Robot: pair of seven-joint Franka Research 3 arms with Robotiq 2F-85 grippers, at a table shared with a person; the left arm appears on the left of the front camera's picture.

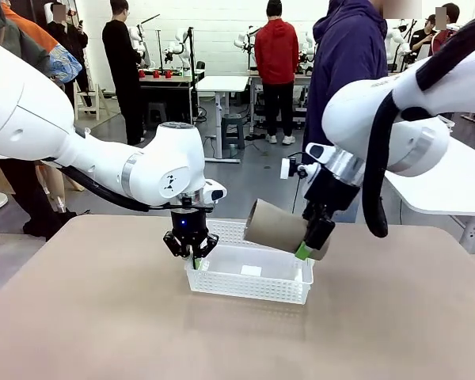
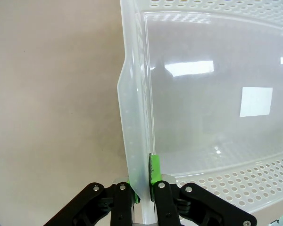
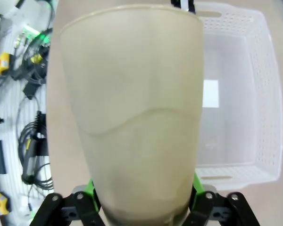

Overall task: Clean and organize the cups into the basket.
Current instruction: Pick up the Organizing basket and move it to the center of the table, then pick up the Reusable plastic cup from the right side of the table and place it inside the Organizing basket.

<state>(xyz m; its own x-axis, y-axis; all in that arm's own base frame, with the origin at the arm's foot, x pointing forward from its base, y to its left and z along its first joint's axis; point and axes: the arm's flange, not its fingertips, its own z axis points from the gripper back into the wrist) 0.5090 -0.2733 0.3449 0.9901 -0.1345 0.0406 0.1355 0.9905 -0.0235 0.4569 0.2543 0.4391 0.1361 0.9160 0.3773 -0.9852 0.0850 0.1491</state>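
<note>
A white lattice-sided basket sits at the table's middle, with nothing inside but a white label on its floor. My left gripper is shut on the basket's left end wall; in the left wrist view the green pads pinch that thin rim. My right gripper holds a kraft tan-brown cup by its base, lying tilted with its mouth to the left, above the basket's far right edge. In the right wrist view the cup rises from between my fingers with the basket below it.
The tan table lies bare around the basket. A person in a dark hoodie stands at the far side. A white table stands to the right.
</note>
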